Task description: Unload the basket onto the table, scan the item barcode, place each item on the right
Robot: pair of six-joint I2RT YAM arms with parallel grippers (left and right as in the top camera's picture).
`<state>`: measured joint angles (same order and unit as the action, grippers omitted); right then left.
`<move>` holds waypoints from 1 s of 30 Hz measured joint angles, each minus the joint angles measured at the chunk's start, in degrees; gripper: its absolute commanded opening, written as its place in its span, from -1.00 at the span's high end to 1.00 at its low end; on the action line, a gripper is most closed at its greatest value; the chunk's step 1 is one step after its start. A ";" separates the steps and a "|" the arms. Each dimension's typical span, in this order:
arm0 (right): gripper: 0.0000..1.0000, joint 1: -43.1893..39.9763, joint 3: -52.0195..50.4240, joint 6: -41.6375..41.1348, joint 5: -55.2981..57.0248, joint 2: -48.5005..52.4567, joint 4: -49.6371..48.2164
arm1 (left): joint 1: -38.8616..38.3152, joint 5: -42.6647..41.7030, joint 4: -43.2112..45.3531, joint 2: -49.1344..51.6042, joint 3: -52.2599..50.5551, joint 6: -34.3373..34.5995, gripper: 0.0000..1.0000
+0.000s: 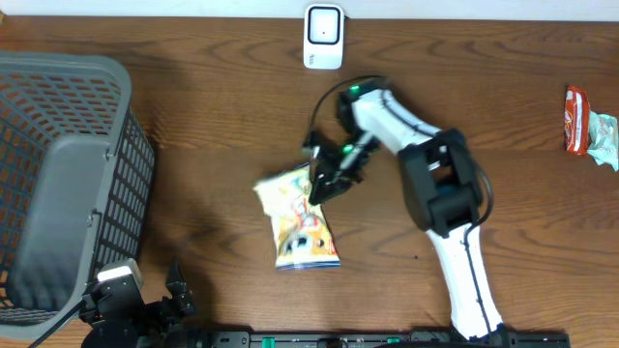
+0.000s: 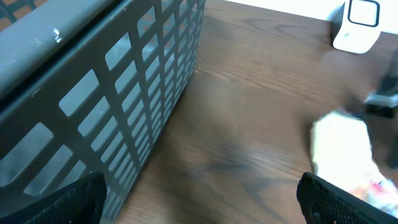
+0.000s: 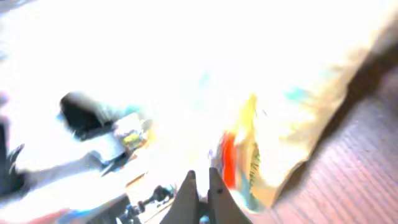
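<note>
So here's where the barcode scan stands. The snack bag (image 1: 297, 220) lies flat on the desk (image 1: 213, 87), a bit toward 6 o'clock from the middle in the overhead view, yellow printed side up. The right claw (image 1: 325, 186) is down at the bag's 1 o'clock corner and clenched, tips just a small gap apart. It looks to me like it's pinching the bag's top edge there. The right wrist view is badly washed out though, so I can't say how much wrapper is actually between the tips.

The left claw (image 2: 200, 180) sits over at 7 o'clock, spread wide and holding nothing, right beside the grey basket (image 1: 58, 174) that fills the 9 o'clock side. The scanner (image 1: 323, 37), a little white box, is at 12 o'clock on the far edge, well apart from the bag. There's also a red-and-white packet (image 1: 585, 121) way off at 3 o'clock with a pale blue-green packet right beside it.

My read: this is the pick-up step, grip made, lift not yet begun. The next move needs a lift off the desk, a carry toward 12 o'clock, and a turn so the barcode faces the scanner. I can't spot a barcode on the upward face, so I'm guessing it's underneath. A pinch on a thin corner could slip, so slow is better.
</note>
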<state>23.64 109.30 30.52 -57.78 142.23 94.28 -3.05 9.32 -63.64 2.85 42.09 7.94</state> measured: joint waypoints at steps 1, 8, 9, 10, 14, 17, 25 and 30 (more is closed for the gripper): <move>0.98 -1.18 -0.02 6.49 -2.27 -0.02 2.45 | 0.00 0.00 0.00 0.00 0.00 0.00 -0.96; 0.09 -4.70 0.17 19.32 -0.90 -0.15 2.80 | 0.00 0.00 -0.02 0.00 0.00 0.00 -0.96; -0.01 -5.01 0.37 19.02 -0.20 -0.15 2.91 | 0.00 0.00 -0.02 0.00 0.00 0.00 -0.96; -0.32 -5.27 0.74 18.12 0.46 -0.17 2.80 | 0.00 0.00 0.00 0.00 0.00 0.00 -0.96; -0.55 -5.49 2.67 13.03 2.36 -2.32 -0.04 | 0.00 0.00 -0.02 0.00 0.00 0.00 -0.96; -0.53 -4.15 3.34 4.55 6.01 -6.69 -5.90 | 0.00 0.00 -0.02 0.00 0.00 0.00 -0.96; -0.86 12.50 4.92 -36.96 39.76 -14.08 -16.90 | 0.00 0.00 -0.02 0.00 0.00 0.00 -0.96; -0.99 23.58 4.63 -48.83 47.65 -12.70 -20.31 | 0.00 0.00 0.00 0.00 0.00 0.00 -0.96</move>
<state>47.22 113.93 -18.31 -10.13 129.54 73.97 -3.05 9.32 -63.64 2.85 42.09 7.94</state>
